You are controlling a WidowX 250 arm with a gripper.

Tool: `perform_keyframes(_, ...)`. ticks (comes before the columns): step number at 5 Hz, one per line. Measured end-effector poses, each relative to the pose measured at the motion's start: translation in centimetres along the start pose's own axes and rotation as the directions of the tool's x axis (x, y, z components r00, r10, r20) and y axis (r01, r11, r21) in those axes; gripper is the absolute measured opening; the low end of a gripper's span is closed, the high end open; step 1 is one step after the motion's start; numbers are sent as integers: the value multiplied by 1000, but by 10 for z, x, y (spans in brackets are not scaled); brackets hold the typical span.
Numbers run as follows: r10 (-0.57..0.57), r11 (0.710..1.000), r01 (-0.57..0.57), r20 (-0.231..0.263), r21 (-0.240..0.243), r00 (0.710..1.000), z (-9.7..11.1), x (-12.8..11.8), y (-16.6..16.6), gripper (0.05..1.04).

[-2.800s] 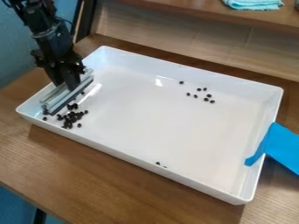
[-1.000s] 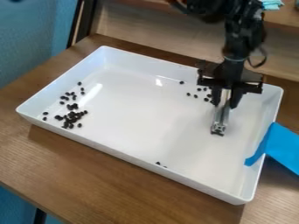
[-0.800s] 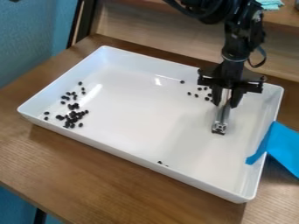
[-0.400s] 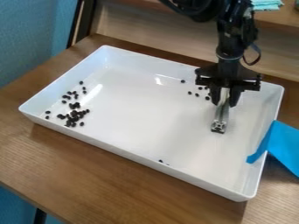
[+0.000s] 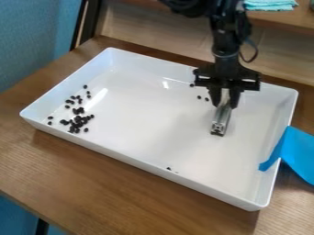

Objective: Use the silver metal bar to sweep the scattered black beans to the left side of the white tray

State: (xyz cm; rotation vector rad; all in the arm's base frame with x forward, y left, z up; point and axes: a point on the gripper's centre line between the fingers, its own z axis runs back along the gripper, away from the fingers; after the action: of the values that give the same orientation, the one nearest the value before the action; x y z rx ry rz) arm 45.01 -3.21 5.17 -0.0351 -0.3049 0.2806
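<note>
The black gripper (image 5: 225,98) hangs over the right rear part of the white tray (image 5: 147,166), shut on a silver metal bar (image 5: 221,121). The bar is seen nearly end-on, its near end pointing toward the tray's front. Just left of the gripper lie a few small dark beans (image 5: 203,98), and the arm may hide others behind it. A denser cluster of beans (image 5: 76,123) rests at the tray's left end, with looser ones behind it. Near the front wall are a couple more dark bits (image 5: 169,169).
Blue tape (image 5: 290,153) is stuck over the tray's right wall and runs onto the wooden table (image 5: 116,193). Behind the tray stands a wooden panel with a shelf, where a folded teal cloth (image 5: 270,5) lies.
From the tray's left end, the gripper has moved with the bar to the right rear, then slightly back left. The tray has shifted very slightly. Beans beneath its former place at the left now show.
</note>
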Motion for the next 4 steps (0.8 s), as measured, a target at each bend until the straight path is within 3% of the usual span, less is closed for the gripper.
perform_keyframes(4, 76, 997, -76, -33, -12, 997, 4, 16, 76, 348)
